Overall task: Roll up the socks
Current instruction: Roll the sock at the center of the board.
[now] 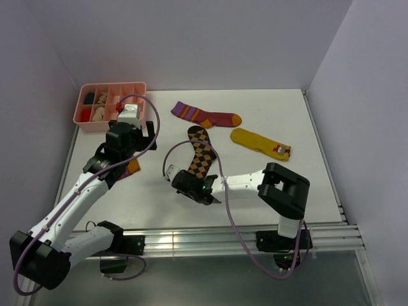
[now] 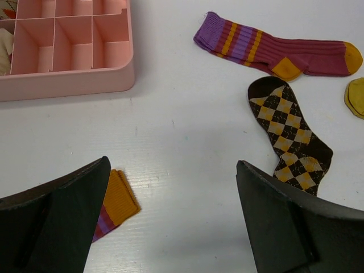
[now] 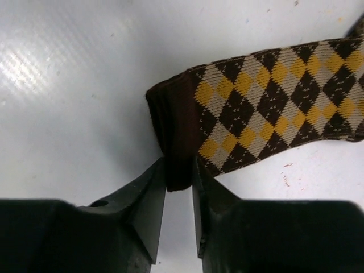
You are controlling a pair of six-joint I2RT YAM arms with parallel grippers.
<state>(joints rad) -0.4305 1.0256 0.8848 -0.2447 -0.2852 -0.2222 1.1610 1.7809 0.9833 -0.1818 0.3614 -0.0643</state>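
A brown-and-tan diamond-check sock (image 1: pixel 201 155) (image 3: pixel 273 108) lies mid-table. My right gripper (image 1: pixel 183 178) (image 3: pixel 179 170) is shut on its dark brown cuff, one finger on each side of the cuff's edge. One maroon sock (image 1: pixel 205 115) (image 2: pixel 284 50) with a purple cuff and an orange toe lies flat behind it. A mustard-yellow sock (image 1: pixel 260 143) lies to the right. Another maroon sock (image 2: pixel 116 199) (image 1: pixel 132 167) shows only its orange end beside my left finger. My left gripper (image 1: pixel 127 153) (image 2: pixel 170 190) hangs open over bare table, holding nothing.
A pink compartment tray (image 1: pixel 111 86) (image 2: pixel 68 82) with small items stands at the back left, close behind my left gripper. White walls close in the table on the left, back and right. A metal rail runs along the near edge.
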